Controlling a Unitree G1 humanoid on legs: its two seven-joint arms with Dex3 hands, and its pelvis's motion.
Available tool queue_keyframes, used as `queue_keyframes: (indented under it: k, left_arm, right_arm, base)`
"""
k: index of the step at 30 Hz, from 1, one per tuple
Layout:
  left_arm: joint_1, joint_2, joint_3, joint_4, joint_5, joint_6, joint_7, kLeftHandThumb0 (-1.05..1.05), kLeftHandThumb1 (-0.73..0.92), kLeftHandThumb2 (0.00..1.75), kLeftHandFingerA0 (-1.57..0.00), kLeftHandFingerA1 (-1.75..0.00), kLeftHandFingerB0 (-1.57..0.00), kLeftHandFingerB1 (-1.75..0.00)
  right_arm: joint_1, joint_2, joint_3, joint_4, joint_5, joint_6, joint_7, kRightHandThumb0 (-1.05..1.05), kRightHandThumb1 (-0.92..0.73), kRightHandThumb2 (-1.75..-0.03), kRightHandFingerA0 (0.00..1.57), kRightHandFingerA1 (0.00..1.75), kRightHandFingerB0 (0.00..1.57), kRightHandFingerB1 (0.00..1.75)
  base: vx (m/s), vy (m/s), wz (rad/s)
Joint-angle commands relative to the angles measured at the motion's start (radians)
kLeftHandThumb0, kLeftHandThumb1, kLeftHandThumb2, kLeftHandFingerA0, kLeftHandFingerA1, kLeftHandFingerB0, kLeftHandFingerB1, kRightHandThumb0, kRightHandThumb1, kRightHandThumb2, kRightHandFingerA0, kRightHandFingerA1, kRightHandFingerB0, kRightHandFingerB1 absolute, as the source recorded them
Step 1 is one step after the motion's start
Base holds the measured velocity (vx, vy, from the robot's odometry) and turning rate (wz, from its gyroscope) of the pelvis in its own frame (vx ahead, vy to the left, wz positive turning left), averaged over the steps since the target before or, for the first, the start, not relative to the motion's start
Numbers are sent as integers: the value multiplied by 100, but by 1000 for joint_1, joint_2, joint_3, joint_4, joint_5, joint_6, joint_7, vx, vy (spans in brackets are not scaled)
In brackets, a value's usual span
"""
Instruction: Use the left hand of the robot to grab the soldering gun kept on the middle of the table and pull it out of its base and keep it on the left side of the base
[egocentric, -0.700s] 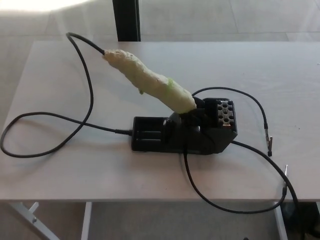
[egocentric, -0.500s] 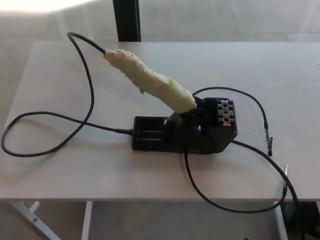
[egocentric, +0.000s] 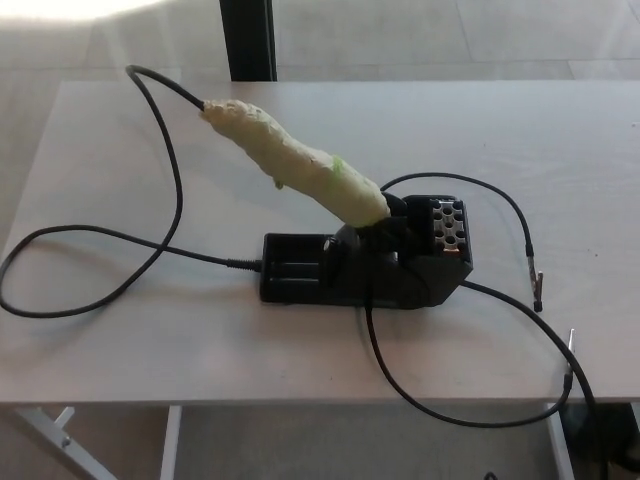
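Nearest to us, below the table's (egocentric: 120, 350) front edge, we see pale metal legs (egocentric: 60, 440) and a strip of floor, and a black cable (egocentric: 440, 418) that sags off the edge in a loop in front of the base. The base (egocentric: 365, 265) sits about mid-table, a black block whose left part is a low tray with two troughs and whose right part rises to a sloped face with a grid of round holes. The cable in front runs up to the base's near side; another thin lead (egocentric: 505, 205) arcs out behind the base, curves to its right and ends in a small clip (egocentric: 539, 290) lying on the table, well to the right of the base. A second small metal tip (egocentric: 572, 342) lies nearer the front edge, right of the base. The gun (egocentric: 295, 165) still stands in the base, its lower end seated in the holder just left of the holed face, its body wrapped in pale yellowish tape and tilted up and away to the left. From its far end a thick black cord (egocentric: 165, 130) leaves, bends down left of the base, loops wide toward the table's left edge and comes back to the base's left end. Neither of our hands shows in this view, so we cannot tell how their fingers stand.
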Motion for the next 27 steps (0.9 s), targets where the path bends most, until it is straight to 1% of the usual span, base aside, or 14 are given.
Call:
queue_keyframes:
  k: [1,2,4,6,8,10,14,20,21,22,23,24,25,27]
  left_arm:
    - [-232,76,-157,-213,93,146,61,-22,75,61,-42,-57,-40,-48]
    - [-278,75,-223,-210,139,91,39,-23,73,61,-45,-57,-45,-47]
    - [-351,70,-299,-248,162,134,23,-39,70,60,-47,-63,-47,-47]
    - [-438,36,-399,-265,209,98,6,-32,69,60,-51,-72,-51,-56]
    - [-467,40,-441,-246,230,87,0,-30,69,60,-53,-68,-50,-55]
    - [-517,35,-556,-190,298,16,-45,-34,68,59,-51,-60,-49,-49]
    - [-542,30,-704,-228,357,-30,-112,-44,69,61,-45,-62,-49,-48]
    - [-579,-5,-928,-309,442,-113,-210,-40,60,58,-49,-60,-54,-47]
    - [-583,-15,-950,-321,442,-97,-219,-40,60,57,-49,-60,-54,-48]
    - [-581,-44,-977,-329,430,-79,-228,-37,62,57,-49,-60,-53,-49]
    - [-577,-74,-998,-333,415,-64,-235,-37,62,57,-49,-60,-53,-49]
    - [-574,-92,-1026,-334,414,-63,-242,-40,63,58,-50,-62,-51,-49]
    - [-568,-119,-1058,-332,414,-66,-252,-40,63,57,-53,-59,-53,-49]
    - [-561,-149,-1093,-324,406,-66,-263,-41,63,58,-51,-63,-51,-50]
  right_arm:
    - [-12,-31,-1,6,14,-29,20,-105,-15,-113,39,54,27,28]
    - [-16,-30,-1,9,14,-23,21,-105,-15,-112,40,53,27,28]
    - [-24,-28,2,11,11,-18,18,-105,-16,-112,38,52,25,29]
    - [-24,-28,5,12,7,-27,15,-105,-16,-108,40,55,27,31]
    - [-30,-29,6,10,7,-25,16,-105,-20,-103,39,56,26,33]
    - [-34,-30,8,6,6,-23,16,-105,-15,-112,37,53,27,28]
    - [-35,-30,-8,3,27,-7,34,-105,-12,-111,35,56,27,29]
    - [-43,-35,0,8,16,-11,30,-105,-11,-112,38,57,28,28]
    - [-44,-35,2,12,13,-13,28,-30,9,-84,33,64,14,52]
    - [-41,-36,1,13,13,-16,30,-29,10,-84,34,64,14,52]
    - [-38,-38,-1,11,16,-18,32,-29,10,-84,34,64,14,52]
    - [-36,-39,-2,7,16,-16,33,-105,-21,-102,38,56,27,32]
    - [-36,-39,-3,2,19,-10,35,-105,-14,-111,38,55,31,28]
    - [-35,-39,-7,0,23,-10,41,-105,-14,-111,36,57,29,31]
  base:
    - [0,0,0]
    - [0,0,0]
    - [0,0,0]
    - [0,0,0]
    - [0,0,0]
    - [0,0,0]
    - [0,0,0]
    - [0,0,0]
    - [0,0,0]
    - [0,0,0]
    - [0,0,0]
    - [0,0,0]
    - [0,0,0]
    - [0,0,0]
